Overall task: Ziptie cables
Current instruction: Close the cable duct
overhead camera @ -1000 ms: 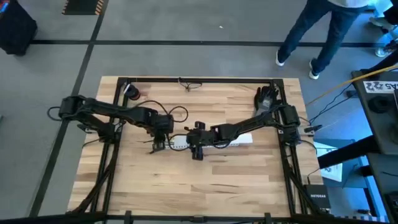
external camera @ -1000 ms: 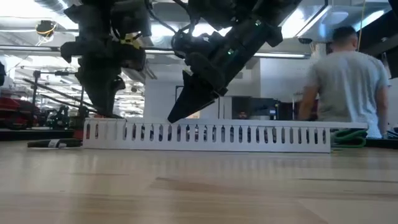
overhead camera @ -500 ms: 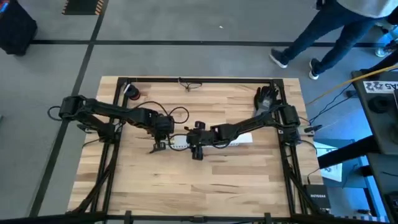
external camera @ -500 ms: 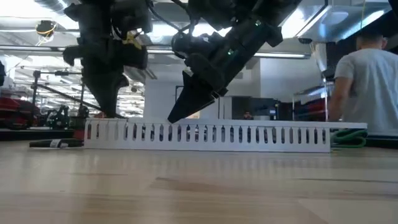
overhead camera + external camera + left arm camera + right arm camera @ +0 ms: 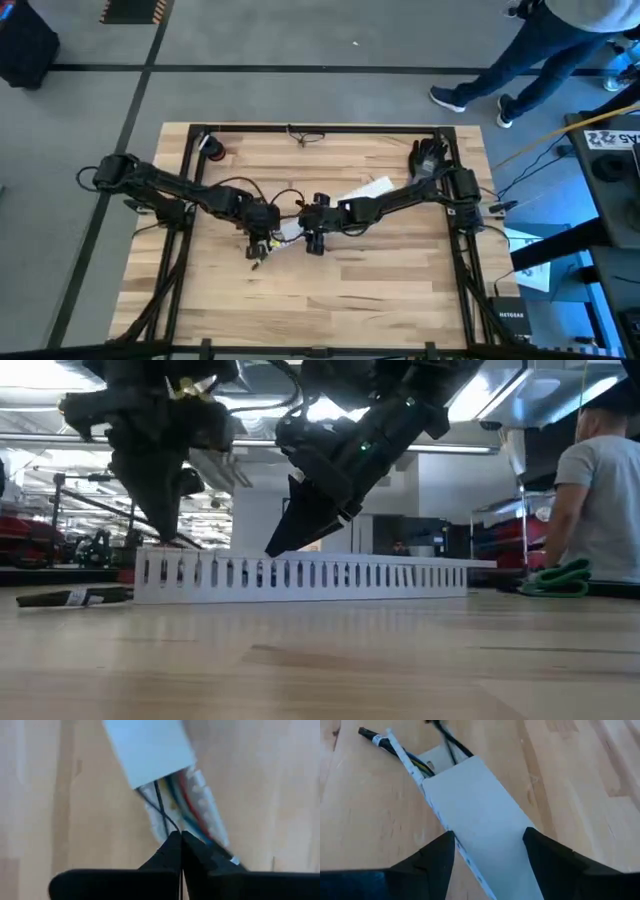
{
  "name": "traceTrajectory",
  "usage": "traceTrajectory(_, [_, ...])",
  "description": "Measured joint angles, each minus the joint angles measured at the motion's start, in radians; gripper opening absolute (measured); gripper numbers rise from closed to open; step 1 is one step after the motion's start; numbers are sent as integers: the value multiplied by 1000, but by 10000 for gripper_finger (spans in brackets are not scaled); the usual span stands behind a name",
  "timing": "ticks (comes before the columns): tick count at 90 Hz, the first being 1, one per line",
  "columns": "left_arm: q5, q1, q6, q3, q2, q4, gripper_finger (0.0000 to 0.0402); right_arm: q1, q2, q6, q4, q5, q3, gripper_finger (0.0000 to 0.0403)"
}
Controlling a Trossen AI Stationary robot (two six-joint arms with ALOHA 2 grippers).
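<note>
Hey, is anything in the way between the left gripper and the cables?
Nothing visible. The left gripper, shut, has its tips right at the cables where they leave the white duct, which hides the rest; the open right gripper straddles it.

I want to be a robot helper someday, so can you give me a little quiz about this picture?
1. True or false: the right gripper is open, with one finger on each side of the white duct.
2. What does the left gripper pinch? A: a marker. B: the cables. C: a cup.
3. In the low view, who shows beyond the table on the right?

Key: 1 true. 2 B. 3 a person in a grey shirt.
</note>
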Motion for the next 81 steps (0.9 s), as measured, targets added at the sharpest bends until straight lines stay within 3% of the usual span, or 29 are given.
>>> traceTrajectory(23, [0, -27, -54, -3, 5, 70, 0, 1, 24, -39, -5, -1, 0, 234])
traceTrajectory(55, [27, -108, -207, -99, 73, 292, 0, -4, 25, -107, -12, -9, 0, 234])
traceTrajectory(81, [25, -160, -278, -99, 119, 337, 0, -5, 25, -135, -19, 10, -1, 234])
